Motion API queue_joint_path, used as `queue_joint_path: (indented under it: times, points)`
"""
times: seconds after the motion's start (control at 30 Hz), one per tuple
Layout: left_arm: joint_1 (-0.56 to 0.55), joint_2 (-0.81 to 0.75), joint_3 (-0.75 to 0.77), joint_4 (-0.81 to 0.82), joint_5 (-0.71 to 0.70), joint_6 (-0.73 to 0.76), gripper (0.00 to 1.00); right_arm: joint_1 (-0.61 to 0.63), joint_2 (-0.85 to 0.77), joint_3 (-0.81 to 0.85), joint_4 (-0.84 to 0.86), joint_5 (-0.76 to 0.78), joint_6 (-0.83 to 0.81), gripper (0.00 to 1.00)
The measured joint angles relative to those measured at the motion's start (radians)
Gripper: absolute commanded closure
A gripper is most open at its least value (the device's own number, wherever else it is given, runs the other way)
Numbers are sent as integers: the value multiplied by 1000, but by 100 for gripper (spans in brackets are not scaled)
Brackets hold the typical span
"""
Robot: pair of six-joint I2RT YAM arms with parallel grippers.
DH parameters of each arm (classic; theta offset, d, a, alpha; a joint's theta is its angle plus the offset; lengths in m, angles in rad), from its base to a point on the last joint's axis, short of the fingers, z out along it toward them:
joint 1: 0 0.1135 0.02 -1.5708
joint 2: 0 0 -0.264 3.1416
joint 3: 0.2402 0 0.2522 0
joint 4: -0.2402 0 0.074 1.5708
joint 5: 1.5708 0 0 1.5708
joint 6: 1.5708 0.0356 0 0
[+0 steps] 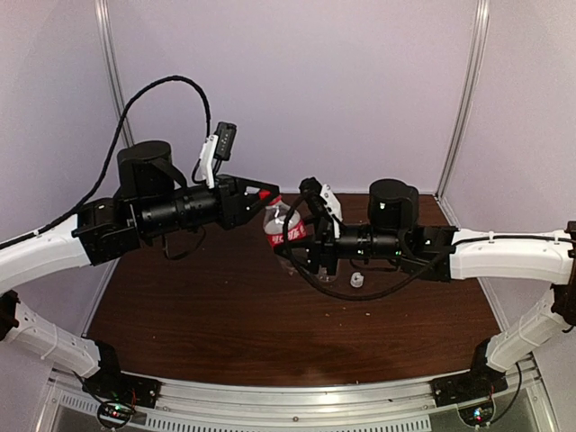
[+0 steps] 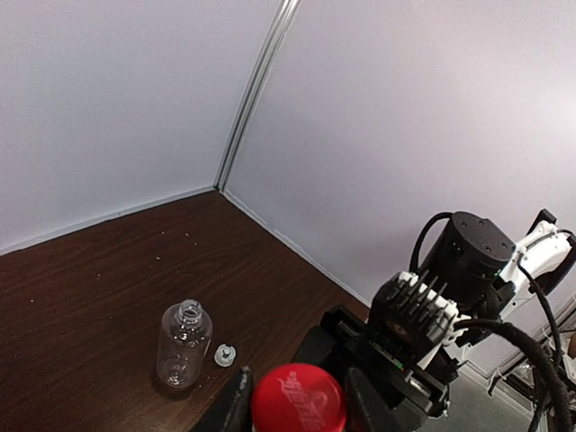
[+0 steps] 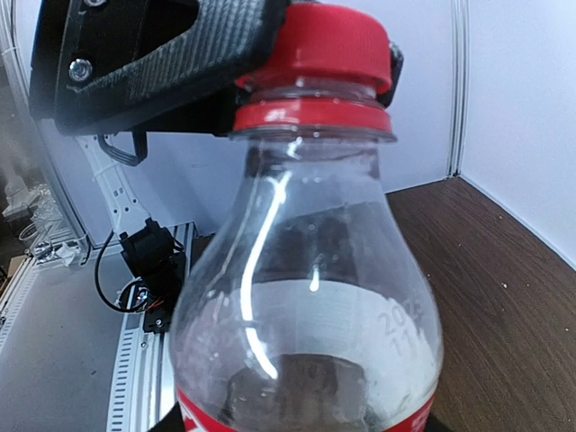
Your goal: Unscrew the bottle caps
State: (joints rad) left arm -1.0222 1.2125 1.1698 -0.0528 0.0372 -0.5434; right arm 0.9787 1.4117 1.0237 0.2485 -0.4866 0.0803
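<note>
The red-label bottle (image 1: 279, 223) is held up above the table between the two arms. My right gripper (image 1: 297, 243) is shut on its body; in the right wrist view the bottle (image 3: 310, 306) fills the frame and hides the jaws. The red cap (image 2: 298, 398) sits on the bottle's neck, and my left gripper (image 1: 264, 194) is shut on it, a finger on each side. The cap also shows in the right wrist view (image 3: 328, 45). The clear bottle without a label (image 2: 184, 345) stands open on the table, with the white cap (image 2: 225, 355) lying beside it.
The table is dark brown wood (image 1: 225, 315) with white walls on three sides. The white cap (image 1: 356, 281) lies just under my right forearm. A metal rail (image 1: 297, 400) runs along the near edge.
</note>
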Motion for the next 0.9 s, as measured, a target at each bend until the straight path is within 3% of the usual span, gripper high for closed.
queue_joint_path:
  times: [0.2, 0.4, 0.6, 0.9]
  points:
    - [-1, 0, 3, -4, 42, 44, 33, -11, 0, -11, 18, -21, 5, 77]
    - [1, -7, 12, -13, 98, 89, 20, -15, 0, -19, 35, -98, 6, 77]
    - [42, -40, 16, -25, 213, 130, 19, -16, -1, -20, 52, -229, 20, 77]
    - [107, -51, 16, 21, 559, 172, 24, -16, 10, -15, 96, -475, 79, 76]
